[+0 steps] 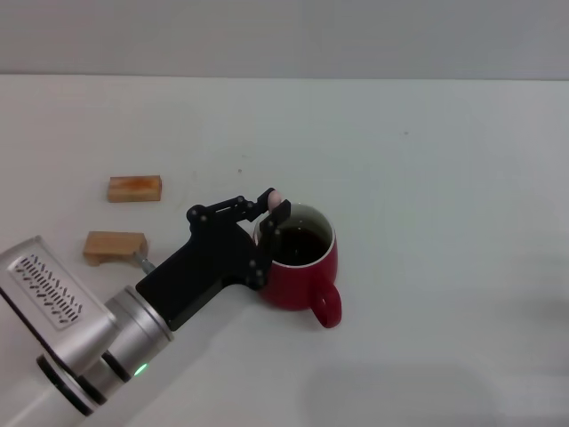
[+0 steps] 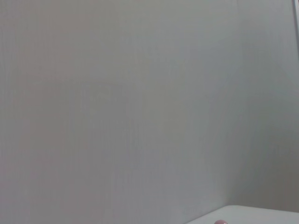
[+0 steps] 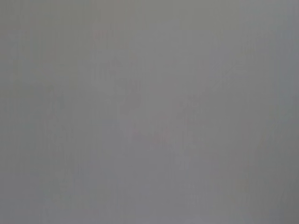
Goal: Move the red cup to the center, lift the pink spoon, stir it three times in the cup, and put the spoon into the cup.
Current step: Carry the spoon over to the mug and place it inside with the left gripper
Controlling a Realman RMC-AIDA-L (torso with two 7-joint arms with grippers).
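Note:
The red cup (image 1: 307, 274) stands near the middle of the white table, its handle toward the front right, dark liquid (image 1: 299, 243) inside. My left gripper (image 1: 272, 212) hangs over the cup's left rim, shut on the pink spoon (image 1: 276, 197). Only the spoon's pink handle end shows above the fingers; the rest is hidden behind them and inside the cup. A small pink speck (image 2: 220, 222) at the edge of the left wrist view is that handle end. The right gripper is out of view.
Two small tan wooden blocks lie at the left of the table, one farther back (image 1: 135, 188) and one nearer (image 1: 114, 245), close beside my left arm. The white table (image 1: 427, 178) extends bare to the right and back.

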